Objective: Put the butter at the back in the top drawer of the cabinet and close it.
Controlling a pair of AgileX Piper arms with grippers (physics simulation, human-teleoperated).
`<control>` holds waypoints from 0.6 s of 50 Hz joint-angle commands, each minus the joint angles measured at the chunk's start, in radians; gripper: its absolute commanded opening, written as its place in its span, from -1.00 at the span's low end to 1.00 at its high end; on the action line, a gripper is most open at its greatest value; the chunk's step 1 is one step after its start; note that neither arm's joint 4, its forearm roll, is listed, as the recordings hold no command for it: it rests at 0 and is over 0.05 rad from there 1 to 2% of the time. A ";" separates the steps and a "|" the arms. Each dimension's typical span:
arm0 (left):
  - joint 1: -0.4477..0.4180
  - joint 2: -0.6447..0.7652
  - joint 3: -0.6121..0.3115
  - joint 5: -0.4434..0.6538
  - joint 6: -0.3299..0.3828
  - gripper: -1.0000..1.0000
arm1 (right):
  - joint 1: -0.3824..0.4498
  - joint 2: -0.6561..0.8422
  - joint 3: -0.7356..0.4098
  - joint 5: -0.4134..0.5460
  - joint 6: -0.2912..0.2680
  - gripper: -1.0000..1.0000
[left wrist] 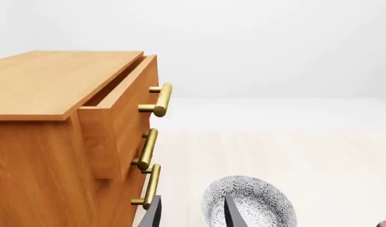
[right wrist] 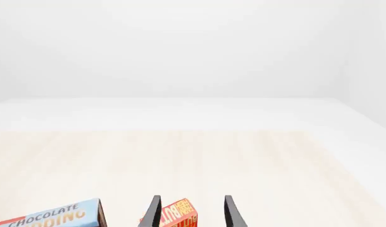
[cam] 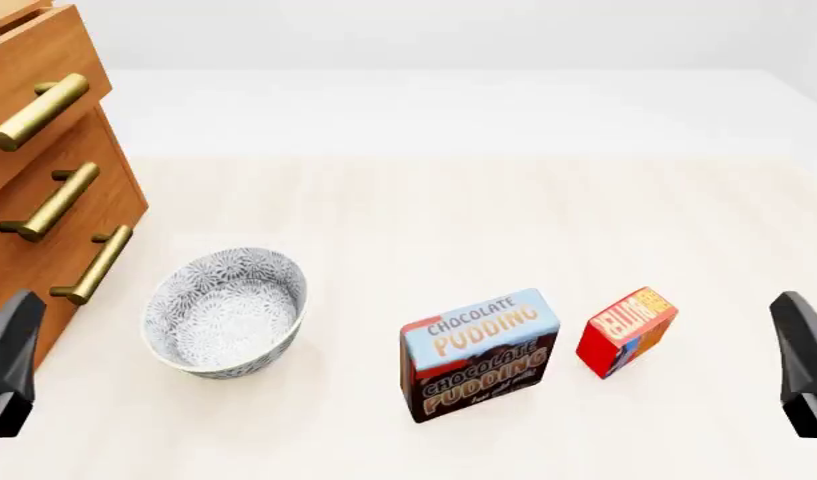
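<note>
Light brown wood filled the left side of the room: the cabinet [cam: 41, 190] stood at the table's [cam: 488, 220] left edge, its top drawer [left wrist: 120, 111] already pulled partly out, with a dark gap showing behind its front. Near the cabinet sat a patterned grey bowl [cam: 225, 312]. Right of that stood the chocolate pudding box [cam: 479, 353], and just beside it, a little apart, the butter [cam: 627, 330] lay tilted on the tabletop, well away from the drawer.

The right gripper [right wrist: 190, 213] hung low on its own side, fingers spread and empty, with the butter showing between them in its wrist view. The left gripper [left wrist: 191, 215] was likewise parted and held nothing, looking over the bowl toward the brass handles.

I judged the step in hand to be the pickup. Done well, the right arm would square its fingers to the butter's slanted sides before dropping, and keep clear of the pudding box next to it. The carry would then need to pass above the bowl.
</note>
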 commanded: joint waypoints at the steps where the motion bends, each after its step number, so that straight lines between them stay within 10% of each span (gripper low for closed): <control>1: -0.002 0.002 -0.007 0.002 0.008 1.00 | 0.000 0.000 0.000 0.000 0.000 1.00; 30: -0.035 0.014 -0.104 0.098 0.065 1.00 | 0.000 0.000 0.000 0.000 0.000 1.00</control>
